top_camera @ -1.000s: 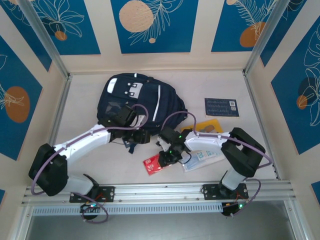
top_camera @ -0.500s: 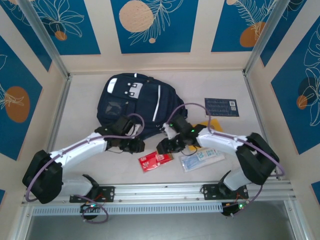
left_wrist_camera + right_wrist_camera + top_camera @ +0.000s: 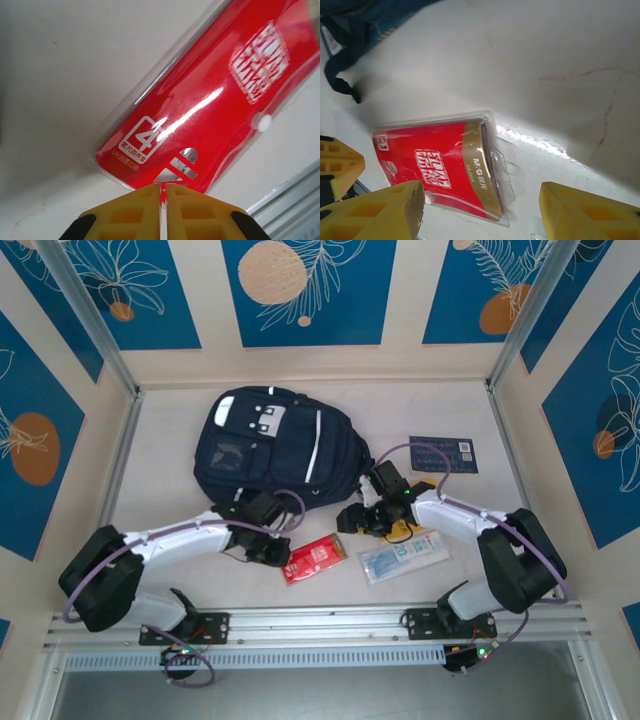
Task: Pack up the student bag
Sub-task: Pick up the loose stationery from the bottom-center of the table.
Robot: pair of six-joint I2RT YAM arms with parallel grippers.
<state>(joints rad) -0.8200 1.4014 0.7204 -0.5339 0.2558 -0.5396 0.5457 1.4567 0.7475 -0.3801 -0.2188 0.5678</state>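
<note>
The left gripper (image 3: 161, 200) was shut just above the red packet's (image 3: 200, 115) near end, packet running ahead-right; backpack (image 3: 270, 445) lay to its left; right gripper (image 3: 482, 215) apart.

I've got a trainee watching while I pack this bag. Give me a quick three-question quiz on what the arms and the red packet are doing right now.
1. True or false: the right gripper stands open, holding nothing.
2. What is the left gripper shut on? A) a bag strap B) the red packet C) nothing
3. Is the red packet inside the student bag yet?
Key: 1 true. 2 C. 3 No: it lies on the table, outside the bag.
</note>
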